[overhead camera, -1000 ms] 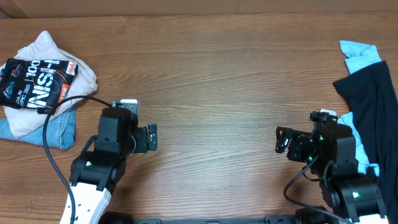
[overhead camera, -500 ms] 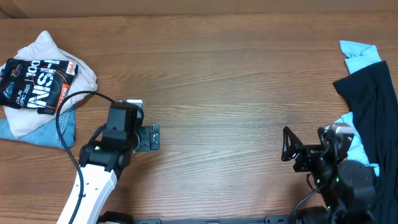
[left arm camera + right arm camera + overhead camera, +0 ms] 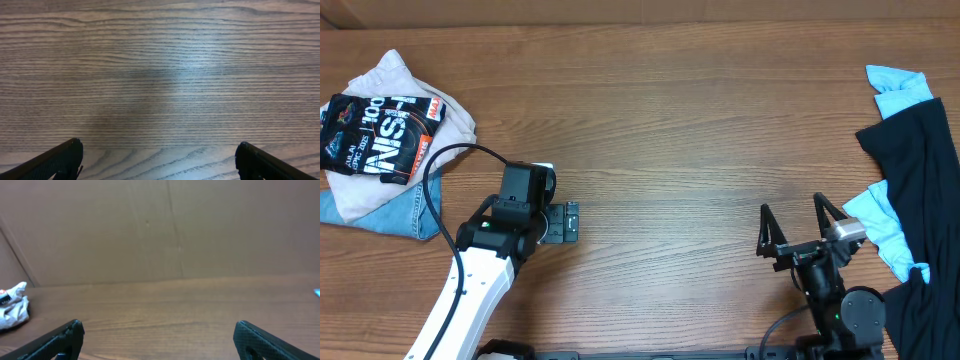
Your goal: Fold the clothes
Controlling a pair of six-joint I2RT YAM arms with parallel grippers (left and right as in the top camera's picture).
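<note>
The clothes lie in two heaps. At the far left, a black jersey with white lettering [image 3: 378, 133] lies on a cream garment [image 3: 405, 75] and a light-blue one [image 3: 390, 212]. At the right edge, a plain black garment [image 3: 920, 165] drapes over a light-blue one [image 3: 895, 88]. My left gripper [image 3: 563, 222] is open over bare wood, right of the left heap; its wrist view has only wood between its fingers [image 3: 159, 152]. My right gripper [image 3: 793, 225] is open, left of the right heap, holding nothing [image 3: 157, 330]. The left heap [image 3: 12, 309] shows far off in the right wrist view.
The wooden table [image 3: 670, 130] runs between the two heaps. A brown wall [image 3: 160, 230] stands behind its far edge. A black cable [image 3: 430, 175] loops from the left arm beside the left heap.
The right arm has risen slightly and tipped its gripper upward, fingers now spread toward the far side. The left arm has shifted slightly right. Both grippers stayed open.
</note>
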